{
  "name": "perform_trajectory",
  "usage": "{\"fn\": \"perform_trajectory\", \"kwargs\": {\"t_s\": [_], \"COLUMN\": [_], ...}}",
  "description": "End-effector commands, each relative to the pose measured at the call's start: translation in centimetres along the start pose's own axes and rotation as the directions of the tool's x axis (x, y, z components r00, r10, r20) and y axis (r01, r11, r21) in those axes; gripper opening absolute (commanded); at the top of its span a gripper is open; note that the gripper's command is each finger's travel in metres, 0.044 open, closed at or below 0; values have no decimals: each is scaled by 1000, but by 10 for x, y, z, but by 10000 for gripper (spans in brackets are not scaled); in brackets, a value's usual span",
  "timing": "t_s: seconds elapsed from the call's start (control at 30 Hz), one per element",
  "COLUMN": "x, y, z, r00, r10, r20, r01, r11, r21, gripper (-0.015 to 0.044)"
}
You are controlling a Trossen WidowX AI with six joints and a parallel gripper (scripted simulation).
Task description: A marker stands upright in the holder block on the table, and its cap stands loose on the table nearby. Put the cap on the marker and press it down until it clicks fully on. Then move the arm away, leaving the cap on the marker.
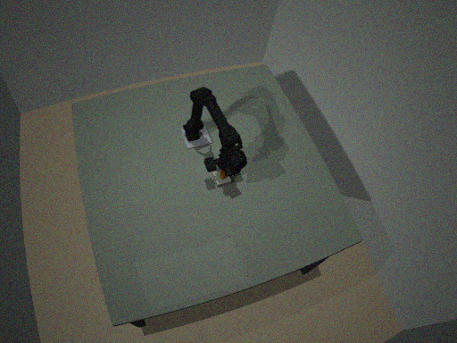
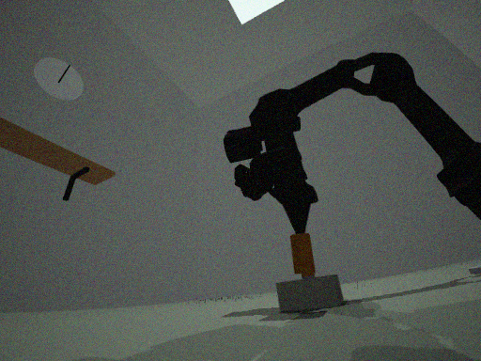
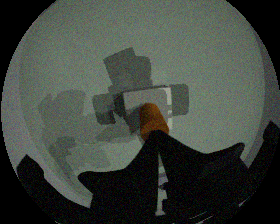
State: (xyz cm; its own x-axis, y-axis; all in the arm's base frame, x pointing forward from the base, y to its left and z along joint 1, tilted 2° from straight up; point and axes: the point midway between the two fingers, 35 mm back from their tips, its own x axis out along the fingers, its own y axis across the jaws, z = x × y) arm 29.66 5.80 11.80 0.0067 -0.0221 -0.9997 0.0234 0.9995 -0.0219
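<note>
Dim grey room, pale green counter (image 1: 134, 227). My pincer (image 2: 300, 228) is closed, empty, tips touching the top of the orange cap (image 2: 302, 254) on the marker in the holder block (image 2: 309, 292). Pressing step: next, push straight down until seated.

Orange cap (image 2: 302, 254) upright on block-held marker

The arm (image 2: 423, 107) is matte black all over, built of thick rounded links with bulky joints (one elbow shows a small triangular opening). Its gripper (image 2: 300, 227) tapers to dark pointed fingers.
</note>
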Motion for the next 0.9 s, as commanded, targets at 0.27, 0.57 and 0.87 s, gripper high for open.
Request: {"fn": "perform_trajectory", "kwargs": {"t_s": [0.27,0.57,0.87], "x": [-29,-90,-90], "y": [1,-1,-1], "z": [3,-1,-1], "r00": [1000,1000,1000], "r10": [1,0,0], "r20": [4,1,1], "r01": [-1,0,0], "r11": [1000,1000,1000], "r21": [-1,-4,-4], "gripper": [0,0,236]}}
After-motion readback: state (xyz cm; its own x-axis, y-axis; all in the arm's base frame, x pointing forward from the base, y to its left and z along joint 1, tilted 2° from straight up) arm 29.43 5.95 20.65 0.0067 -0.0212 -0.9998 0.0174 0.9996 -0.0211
